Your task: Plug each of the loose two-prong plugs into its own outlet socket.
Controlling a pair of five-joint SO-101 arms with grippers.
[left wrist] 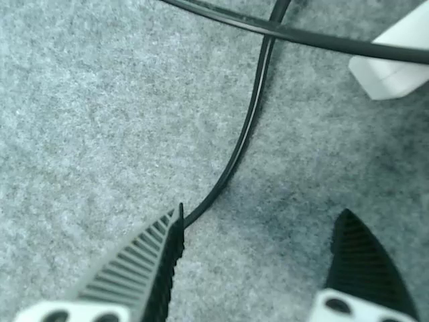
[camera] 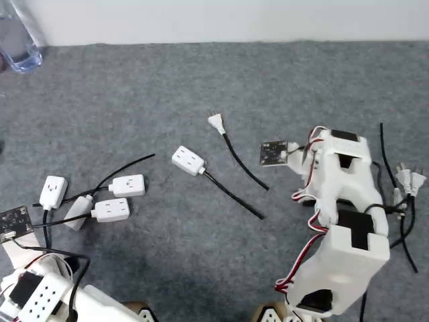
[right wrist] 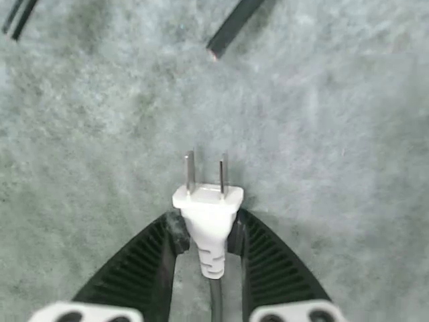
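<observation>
My right gripper [right wrist: 206,225] is shut on a white two-prong plug [right wrist: 208,201], with the prongs pointing out past the fingertips just above the grey carpet. My left gripper [left wrist: 261,225] is open over a black cord [left wrist: 241,141], holding nothing. Another loose white plug [camera: 215,122] lies mid-table on its black cord. A white outlet socket [camera: 188,161] lies beside it. Four more sockets [camera: 53,191] sit at the left. Three spare plugs [camera: 409,180] lie at the far right, beyond the right arm [camera: 345,201].
A plastic bottle [camera: 17,40] stands at the back left corner. Black cords [camera: 231,194] cross the carpet centre, and a cut cord end [right wrist: 228,30] lies ahead of the held plug. The corner of a white socket [left wrist: 395,60] lies near the left gripper.
</observation>
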